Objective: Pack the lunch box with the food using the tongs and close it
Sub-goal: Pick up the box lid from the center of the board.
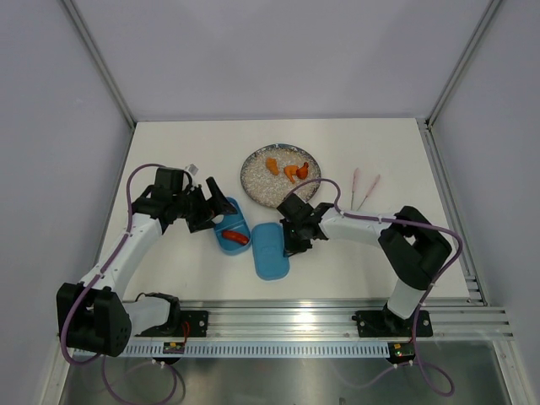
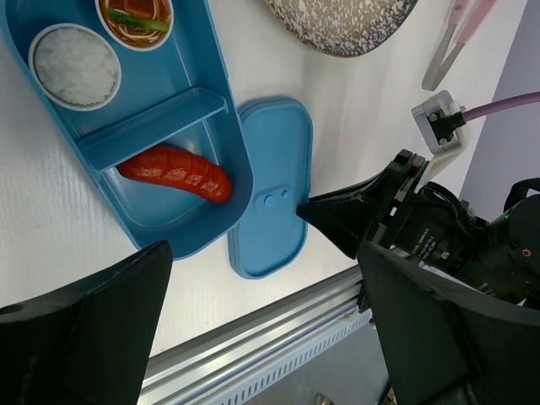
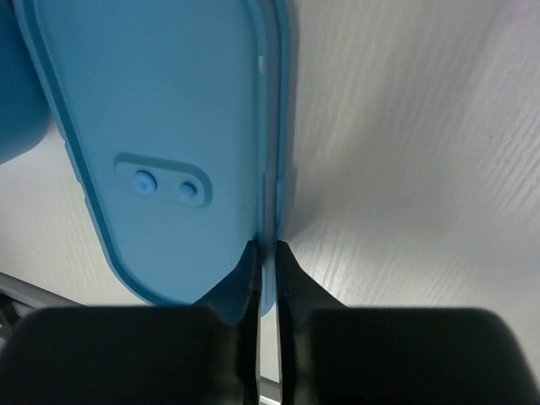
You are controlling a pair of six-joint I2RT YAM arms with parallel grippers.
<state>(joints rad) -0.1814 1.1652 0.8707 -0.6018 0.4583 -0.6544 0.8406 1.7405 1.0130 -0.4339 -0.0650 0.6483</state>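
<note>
The blue lunch box (image 1: 226,221) lies open left of centre, and a red sausage (image 1: 235,239) rests in its near compartment (image 2: 175,171). Its flat lid (image 1: 270,251) lies on the table beside it. My right gripper (image 1: 293,243) is down at the lid's right edge, and the right wrist view shows its jaws (image 3: 267,246) pinched on the lid's rim (image 3: 272,169). My left gripper (image 1: 209,209) hovers open over the box with nothing between its fingers (image 2: 101,321). Orange chunks (image 1: 291,173) sit on the plate (image 1: 250,187). The pink tongs (image 1: 363,190) lie on the table to the right.
In the left wrist view, a white rice cup (image 2: 74,66) and a noodle cup (image 2: 135,17) fill the box's far compartment. The speckled plate (image 2: 337,25) is behind the lid. A metal rail (image 1: 337,312) runs along the table's near edge.
</note>
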